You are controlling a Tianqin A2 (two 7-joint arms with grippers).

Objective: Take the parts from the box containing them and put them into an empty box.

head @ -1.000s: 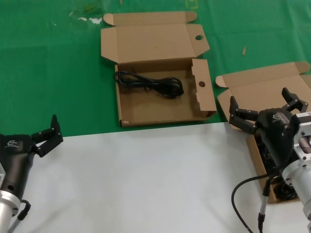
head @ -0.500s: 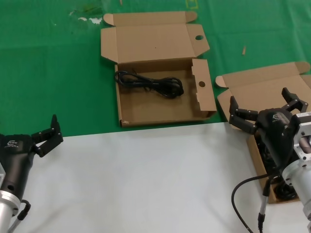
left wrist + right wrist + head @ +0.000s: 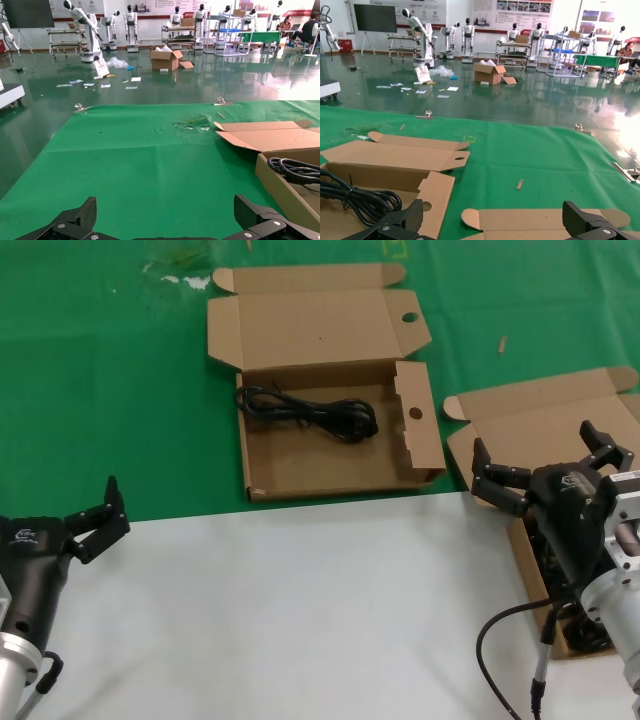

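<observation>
The box with round holes [image 3: 420, 430] lies open on the green mat, with one black power cord [image 3: 310, 412] on its floor. The plain-lidded box [image 3: 530, 415] sits at the right edge, and dark cords [image 3: 585, 635] show inside it behind the right arm. My right gripper [image 3: 533, 438] hovers open over that box's open lid, holding nothing. In the right wrist view its gripper [image 3: 492, 215] faces the plain lid [image 3: 535, 220], with the holed flap [image 3: 435, 195] and cord [image 3: 360, 195] off to one side. My left gripper [image 3: 95, 515] waits open at the near left.
A white sheet [image 3: 300, 610] covers the near half of the table, meeting the green mat [image 3: 110, 380] along a line in front of the holed box. The left wrist view shows green mat [image 3: 130, 160] ahead and the holed box's wall [image 3: 280, 187] with its cord [image 3: 295, 170].
</observation>
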